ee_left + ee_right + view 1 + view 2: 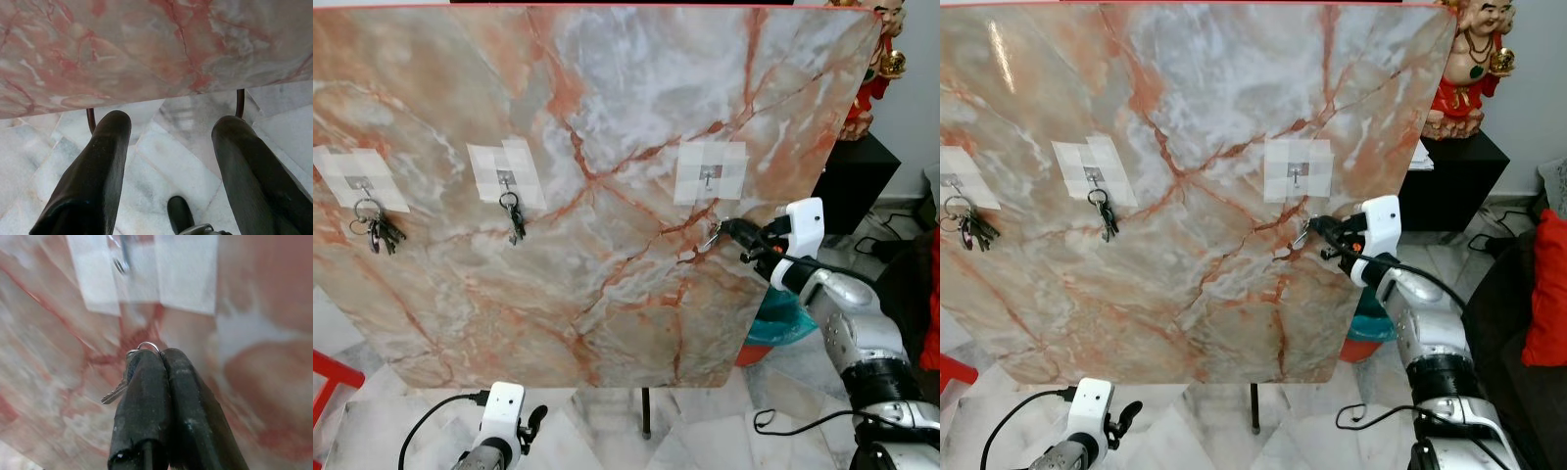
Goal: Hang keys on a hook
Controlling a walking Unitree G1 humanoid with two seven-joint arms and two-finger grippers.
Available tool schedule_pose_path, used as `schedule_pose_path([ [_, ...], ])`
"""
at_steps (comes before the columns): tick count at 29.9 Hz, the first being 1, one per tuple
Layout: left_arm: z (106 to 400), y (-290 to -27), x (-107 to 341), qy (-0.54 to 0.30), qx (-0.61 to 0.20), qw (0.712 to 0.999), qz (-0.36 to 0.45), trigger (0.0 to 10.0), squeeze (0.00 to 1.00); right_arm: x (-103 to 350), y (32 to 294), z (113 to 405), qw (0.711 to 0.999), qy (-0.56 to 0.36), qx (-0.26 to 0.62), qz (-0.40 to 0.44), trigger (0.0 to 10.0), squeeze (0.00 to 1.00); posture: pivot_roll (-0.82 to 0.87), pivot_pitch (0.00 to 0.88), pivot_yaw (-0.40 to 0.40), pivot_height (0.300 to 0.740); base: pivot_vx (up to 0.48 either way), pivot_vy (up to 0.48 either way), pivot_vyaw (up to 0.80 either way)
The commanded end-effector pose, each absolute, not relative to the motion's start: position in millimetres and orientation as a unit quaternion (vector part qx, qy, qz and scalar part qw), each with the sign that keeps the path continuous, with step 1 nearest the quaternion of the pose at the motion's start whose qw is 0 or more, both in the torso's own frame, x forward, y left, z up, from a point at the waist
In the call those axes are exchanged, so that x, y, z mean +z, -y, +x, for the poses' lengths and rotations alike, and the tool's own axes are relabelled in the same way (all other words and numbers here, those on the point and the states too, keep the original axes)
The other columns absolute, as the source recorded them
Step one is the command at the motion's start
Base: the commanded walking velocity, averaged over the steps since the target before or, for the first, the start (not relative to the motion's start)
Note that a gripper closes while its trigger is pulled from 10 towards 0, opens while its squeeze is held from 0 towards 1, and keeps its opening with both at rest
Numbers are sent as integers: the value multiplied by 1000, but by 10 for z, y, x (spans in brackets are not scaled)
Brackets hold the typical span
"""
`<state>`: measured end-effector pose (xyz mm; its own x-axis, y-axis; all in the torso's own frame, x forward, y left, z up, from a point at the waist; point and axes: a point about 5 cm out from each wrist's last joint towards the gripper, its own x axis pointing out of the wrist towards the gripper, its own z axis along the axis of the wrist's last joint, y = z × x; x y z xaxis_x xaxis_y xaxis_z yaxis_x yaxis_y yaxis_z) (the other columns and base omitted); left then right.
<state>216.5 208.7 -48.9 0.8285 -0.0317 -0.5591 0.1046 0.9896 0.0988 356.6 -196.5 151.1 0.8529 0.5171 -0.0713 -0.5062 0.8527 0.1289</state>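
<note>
One key set (pixel 713 237) pinched by right gripper (pixel 728 231), below empty hook (pixel 709 176).

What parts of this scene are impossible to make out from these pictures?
- Key in the right gripper: mostly covered by its fingers, right wrist view; whether one or several, I cannot tell.
- Empty hook: too small in the eye views, blurred in the right wrist view.
- Leftmost bunch: too small to count keys.
- Board's stand: mostly hidden behind the marble board.
</note>
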Motion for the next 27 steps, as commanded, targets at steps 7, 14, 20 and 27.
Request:
schedule_pose_path([
  [7, 2140, -2132, -501, -298, -35, 952, 67, 10000, 0, 1667, 1898, 3605, 946, -16, 320, 45, 10000, 0, 41, 0, -13, 740, 0, 0, 0],
  [14, 2148, -2140, -493, -296, -34, 952, 68, 10000, 0, 1678, 1804, 3627, 939, -6, 343, 34, 10000, 0, 48, 0, -10, 740, 0, 0, 0],
  [20, 2141, -2162, -492, -297, -32, 952, 69, 10000, 0, 1745, 1825, 3678, 946, 8, 321, 36, 10000, 0, 49, 0, -10, 740, 0, 0, 0],
  [27, 2140, -2164, -492, -297, -33, 952, 69, 10000, 0, 1774, 1834, 3711, 950, 13, 309, 42, 10000, 0, 49, 0, -7, 740, 0, 0, 0],
])
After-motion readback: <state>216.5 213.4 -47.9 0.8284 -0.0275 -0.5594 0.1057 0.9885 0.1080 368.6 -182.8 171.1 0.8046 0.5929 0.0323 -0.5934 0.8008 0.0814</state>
